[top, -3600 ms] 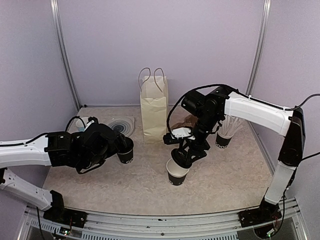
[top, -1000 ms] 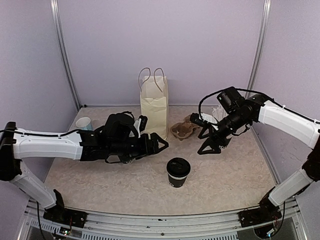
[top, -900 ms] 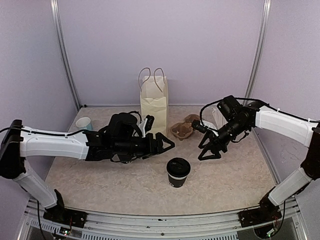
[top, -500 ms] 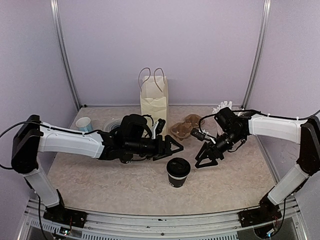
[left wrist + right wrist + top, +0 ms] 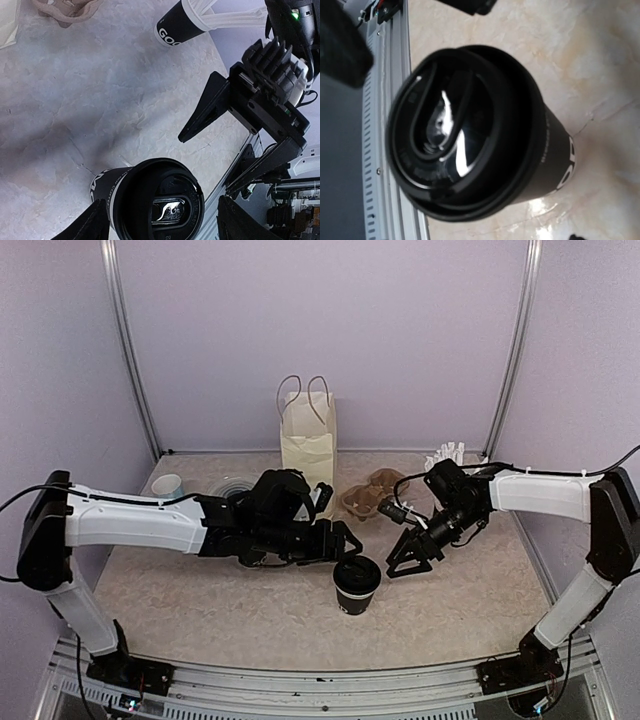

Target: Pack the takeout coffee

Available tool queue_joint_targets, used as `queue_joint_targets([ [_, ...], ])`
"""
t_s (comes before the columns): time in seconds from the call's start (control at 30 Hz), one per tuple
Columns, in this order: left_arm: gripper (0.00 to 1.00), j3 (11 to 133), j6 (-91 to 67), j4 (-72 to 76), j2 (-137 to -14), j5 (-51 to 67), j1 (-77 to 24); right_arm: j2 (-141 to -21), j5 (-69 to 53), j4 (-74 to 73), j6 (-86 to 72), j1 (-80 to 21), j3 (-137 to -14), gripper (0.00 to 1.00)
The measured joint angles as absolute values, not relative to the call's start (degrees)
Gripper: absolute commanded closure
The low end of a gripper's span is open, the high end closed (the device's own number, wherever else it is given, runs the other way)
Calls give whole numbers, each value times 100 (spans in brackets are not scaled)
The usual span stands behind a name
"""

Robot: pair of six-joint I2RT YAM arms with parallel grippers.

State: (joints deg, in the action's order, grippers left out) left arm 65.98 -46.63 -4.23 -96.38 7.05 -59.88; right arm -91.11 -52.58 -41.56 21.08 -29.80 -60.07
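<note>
Sitting upright on the table (image 5: 200,610) near its front middle is one takeout coffee cup (image 5: 357,586), black with white lettering and a black lid pressed on. Only this lidded cup shows clearly. The left gripper (image 5: 347,548) is at the cup's top from the left and rear, jaws wide. In the left wrist view its fingers (image 5: 87,225) stand one on each side of the lid: the left one is right at the cup wall, and I cannot tell if it touches, while the other has a thin gap. The cup's base is on the table, not lifted. The right gripper (image 5: 404,558) is just to the cup's right, apart from it, with its fingers slanting down and left toward the cup, jaws spread wide and nothing between them. The right wrist view is filled by the lid and the cup side, a bit blurred. Behind the cup and to its right lies a brown cardboard cup carrier (image 5: 369,496). A cream paper bag (image 5: 308,455) with wire-like handles stands at the back middle. A black cup of white straws (image 5: 181,25) is at the back right. A small blue cup (image 5: 166,485) is at the back left.
</note>
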Motion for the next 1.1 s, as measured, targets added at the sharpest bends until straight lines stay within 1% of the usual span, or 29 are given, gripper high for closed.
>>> queue_joint_targets([
  [0.3,28,6569,-4600,-558,-9791,799,-6117,-9465,-5332,-4160,2086,-3164,-6016,26],
  [0.63,35,6217,-4624,-445,-9800,878,-6154,-9717,-5404,-4169,2012,-3238,-6173,26],
  [0.93,39,6097,-4622,-244,-9800,878,-6224,-9983,-5426,-4156,1811,-3247,-6289,36],
  [1.1,40,5878,-4626,95,-9780,827,-6246,-10025,-5446,-4189,1660,-3247,-6296,40],
])
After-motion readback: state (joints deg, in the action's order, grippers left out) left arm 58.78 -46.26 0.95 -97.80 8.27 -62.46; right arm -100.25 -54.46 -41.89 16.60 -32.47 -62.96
